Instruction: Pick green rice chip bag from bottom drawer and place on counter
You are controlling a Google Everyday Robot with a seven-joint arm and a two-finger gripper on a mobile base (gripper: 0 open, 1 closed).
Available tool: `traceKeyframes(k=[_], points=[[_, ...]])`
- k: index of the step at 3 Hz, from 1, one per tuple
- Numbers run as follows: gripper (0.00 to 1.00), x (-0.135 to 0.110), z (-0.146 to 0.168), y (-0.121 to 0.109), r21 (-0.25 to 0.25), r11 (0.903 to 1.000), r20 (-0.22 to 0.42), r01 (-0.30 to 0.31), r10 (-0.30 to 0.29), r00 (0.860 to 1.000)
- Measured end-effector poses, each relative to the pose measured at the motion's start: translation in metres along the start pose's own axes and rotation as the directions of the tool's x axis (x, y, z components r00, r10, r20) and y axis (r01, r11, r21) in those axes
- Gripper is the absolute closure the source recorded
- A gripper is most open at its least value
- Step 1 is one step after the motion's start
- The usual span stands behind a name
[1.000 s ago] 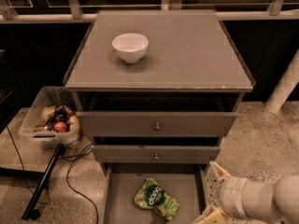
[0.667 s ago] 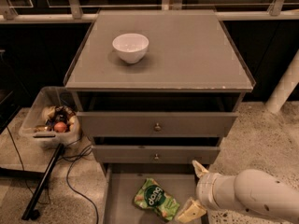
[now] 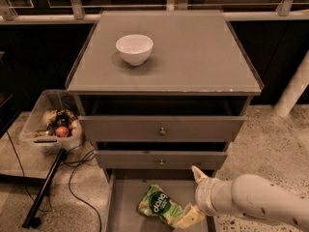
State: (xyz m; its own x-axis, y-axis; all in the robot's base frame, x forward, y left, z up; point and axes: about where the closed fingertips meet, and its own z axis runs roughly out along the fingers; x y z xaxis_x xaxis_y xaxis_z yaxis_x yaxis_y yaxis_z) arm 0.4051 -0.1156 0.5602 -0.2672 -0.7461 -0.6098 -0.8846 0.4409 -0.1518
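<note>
The green rice chip bag [image 3: 160, 206] lies flat on the floor of the open bottom drawer [image 3: 125, 208], near its middle. My gripper [image 3: 193, 195] reaches in from the lower right over the drawer's right side, open, with one fingertip [image 3: 197, 172] pointing up near the middle drawer's front and the other [image 3: 189, 217] touching or just beside the bag's right edge. The counter [image 3: 193, 52] is the flat grey-brown top of the cabinet above.
A white bowl [image 3: 134, 48] stands on the counter's left half. The two upper drawers [image 3: 162, 129] with small knobs stick out slightly. A clear bin of items [image 3: 52, 124] sits on the floor at left, with cables and a black pole [image 3: 43, 190] beside it.
My arm has moved left, from the drawer's right rim in over the drawer, bringing the gripper up to the bag's right edge. The bag has not moved.
</note>
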Motion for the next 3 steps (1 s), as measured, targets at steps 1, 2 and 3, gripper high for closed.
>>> traceKeyframes(k=[1,2,3], points=[[0.00,0.005,0.030,0.001,-0.014,0.9999,0.035,0.003,-0.003,0.999],[0.00,0.026,0.059,0.005,-0.021,0.9998,0.064,-0.004,0.005,0.998],[0.00,0.053,0.091,0.007,-0.044,0.9990,0.102,-0.008,0.012,0.995]])
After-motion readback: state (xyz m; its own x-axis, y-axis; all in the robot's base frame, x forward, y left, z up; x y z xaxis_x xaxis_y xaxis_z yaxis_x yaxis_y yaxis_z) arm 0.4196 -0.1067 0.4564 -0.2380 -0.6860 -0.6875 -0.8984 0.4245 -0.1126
